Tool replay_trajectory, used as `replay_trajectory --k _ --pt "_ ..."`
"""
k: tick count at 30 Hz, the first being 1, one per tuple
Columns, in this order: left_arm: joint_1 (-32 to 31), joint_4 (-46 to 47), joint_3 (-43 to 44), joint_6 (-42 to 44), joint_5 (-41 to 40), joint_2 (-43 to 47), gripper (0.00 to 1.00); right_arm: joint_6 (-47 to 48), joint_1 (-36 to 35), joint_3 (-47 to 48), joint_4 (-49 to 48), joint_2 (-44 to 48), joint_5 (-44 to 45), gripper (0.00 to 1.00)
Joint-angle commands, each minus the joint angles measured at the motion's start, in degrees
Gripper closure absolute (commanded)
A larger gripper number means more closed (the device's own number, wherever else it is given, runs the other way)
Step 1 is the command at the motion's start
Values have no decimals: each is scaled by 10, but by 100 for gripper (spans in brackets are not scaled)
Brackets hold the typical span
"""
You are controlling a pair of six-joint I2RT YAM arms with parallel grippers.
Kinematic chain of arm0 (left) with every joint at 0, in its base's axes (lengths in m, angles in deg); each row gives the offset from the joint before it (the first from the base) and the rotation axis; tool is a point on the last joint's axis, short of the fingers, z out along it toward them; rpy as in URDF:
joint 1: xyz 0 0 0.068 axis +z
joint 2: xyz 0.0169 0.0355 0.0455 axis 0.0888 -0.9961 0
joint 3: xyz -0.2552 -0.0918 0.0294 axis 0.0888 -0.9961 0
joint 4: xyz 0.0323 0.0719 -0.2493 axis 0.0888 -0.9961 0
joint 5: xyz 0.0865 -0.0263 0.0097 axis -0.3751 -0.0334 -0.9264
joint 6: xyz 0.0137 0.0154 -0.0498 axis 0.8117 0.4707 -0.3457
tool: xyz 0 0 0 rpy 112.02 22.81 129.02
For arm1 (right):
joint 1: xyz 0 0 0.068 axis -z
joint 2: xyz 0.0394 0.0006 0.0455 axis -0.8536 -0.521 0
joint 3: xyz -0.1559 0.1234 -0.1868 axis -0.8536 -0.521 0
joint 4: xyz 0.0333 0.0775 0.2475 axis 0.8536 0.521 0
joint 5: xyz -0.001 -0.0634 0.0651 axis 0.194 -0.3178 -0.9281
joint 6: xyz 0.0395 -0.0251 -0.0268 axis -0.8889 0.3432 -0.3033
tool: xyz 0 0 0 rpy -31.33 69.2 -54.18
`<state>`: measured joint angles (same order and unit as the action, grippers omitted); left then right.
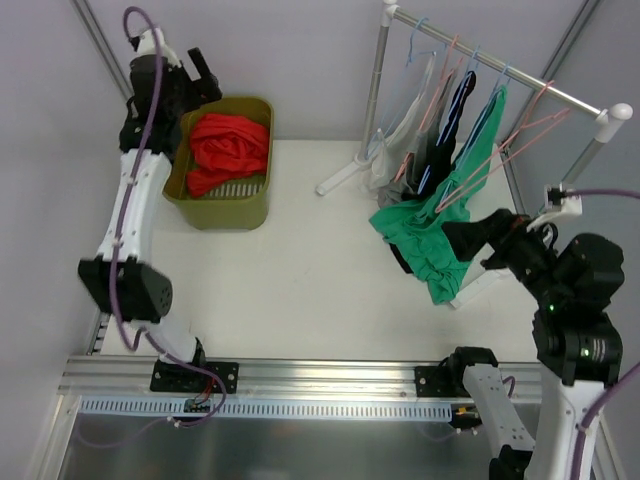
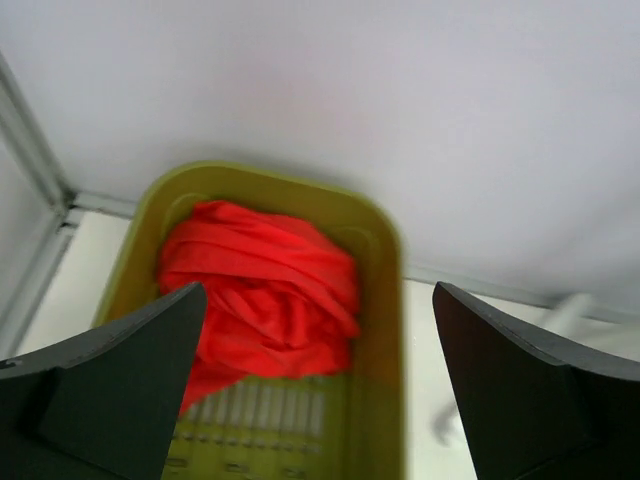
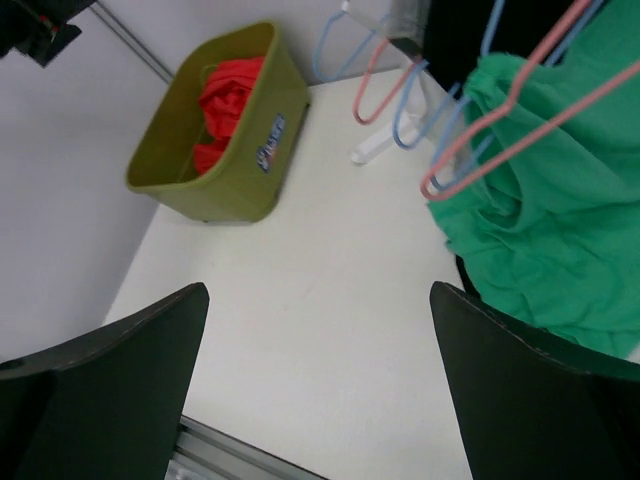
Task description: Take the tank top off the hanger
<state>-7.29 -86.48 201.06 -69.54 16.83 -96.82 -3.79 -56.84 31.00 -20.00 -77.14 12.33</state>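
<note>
1. Green top [image 1: 430, 240] [image 3: 560, 230]: on the rack [image 1: 500, 58] at 3 o'clock of the counter [image 1: 300, 270]. It sags in a bunch from a blue hanger. A pink hanger's wires cross the cloth in the right wrist view. It is the nearest garment on the rail.

2. Other garments: 3 or so hang behind the green top, toward 12 o'clock. They are white, grey and black. Blue and pink hangers show among them, and the exact count cannot be told.

3. Right claw [image 1: 465, 240] [image 3: 318, 290]: open wide, with nothing between its 2 fingers. It sits just beside the green top, whose cloth lies at 3 o'clock of the claw in its own view. Whether a finger touches the cloth cannot be told.

4. Red top [image 1: 228, 148] [image 2: 265, 290] [image 3: 225, 90]: crumpled inside the bin, off any hanger. It fills the far part of the bin, and the slotted floor shows at the near end.

5. Bin [image 1: 225, 215] [image 2: 385, 300] [image 3: 230, 170]: olive green, upright on the counter at 10 o'clock. It stands well apart from the rack.

6. Left claw [image 1: 205, 80] [image 2: 318, 290]: open wide and holding nothing. It hangs above the bin at 11 o'clock, pointing toward the red top and clear of it.
</note>
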Motion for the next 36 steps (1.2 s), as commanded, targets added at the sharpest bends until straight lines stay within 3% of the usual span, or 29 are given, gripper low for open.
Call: replay_trajectory --k 1,4,5,8,12,20,27,34,36 --pt "-1 -10 -106 -108 94 161 1 -75 -4 46 -131 -88 -81 0" --pt "-9 -19 -251 -162 143 275 1 -80 -4 109 -131 -156 -11 1" --pt "-28 -21 -283 -163 147 329 1 -81 -4 121 -127 -172 56 1" --pt "-69 -25 -414 -178 144 429 1 -84 -6 158 -112 -228 149 9" --pt "-112 -32 -532 -172 140 521 1 -73 -38 208 -121 -285 180 18" --pt "-125 -147 -550 -80 214 602 1 -20 -58 248 -120 -384 323 25" --pt "-125 -159 -589 -7 231 645 1 -8 -77 245 -139 -444 310 37" --pt "-124 -161 -641 6 203 653 1 -27 -93 211 -167 -446 347 74" --pt "-125 -161 -640 7 216 655 1 -38 -96 196 -175 -442 354 79"
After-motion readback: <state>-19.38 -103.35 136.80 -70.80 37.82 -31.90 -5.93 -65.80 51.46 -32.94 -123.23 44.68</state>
